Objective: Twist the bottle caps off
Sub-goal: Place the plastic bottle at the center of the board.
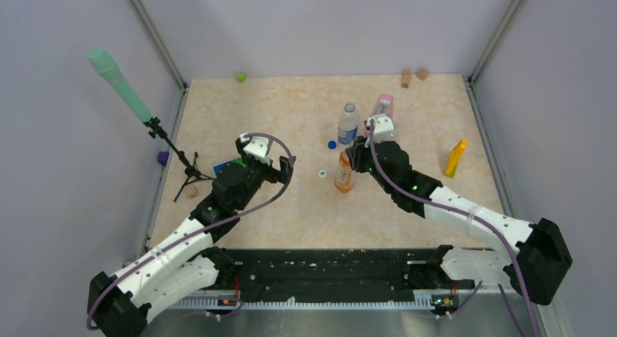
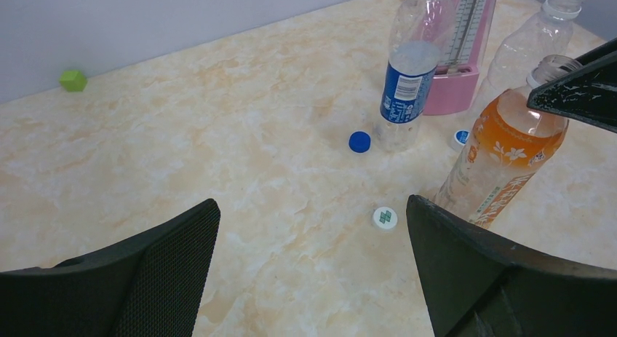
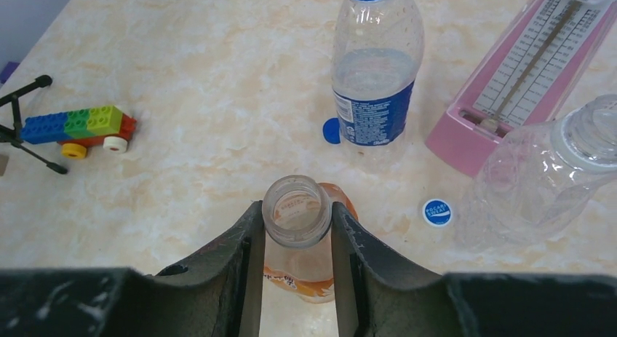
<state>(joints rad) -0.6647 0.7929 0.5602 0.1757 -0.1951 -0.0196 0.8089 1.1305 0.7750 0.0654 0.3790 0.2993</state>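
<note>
The orange-tinted bottle (image 3: pixel 313 275) stands upright with its neck open, and my right gripper (image 3: pixel 296 206) is shut on that neck, one finger on each side. The blue-labelled bottle (image 3: pixel 375 82) stands behind it, and a plain clear bottle (image 3: pixel 542 177) is to the right. Three caps lie loose on the table: a dark blue one (image 2: pixel 359 141), a white one with a green mark (image 2: pixel 385 217) and a blue-and-white one (image 3: pixel 437 212). My left gripper (image 2: pixel 313 206) hangs open over bare table, left of the orange bottle (image 1: pixel 344 173), holding nothing.
A pink metronome (image 1: pixel 383 104) stands behind the bottles and a slim yellow object (image 1: pixel 455 158) to the right. A brick car (image 3: pixel 76 124) and a tripod (image 1: pixel 182 166) with a green microphone (image 1: pixel 120 84) are on the left. A green cube (image 1: pixel 241 77) sits at the back wall.
</note>
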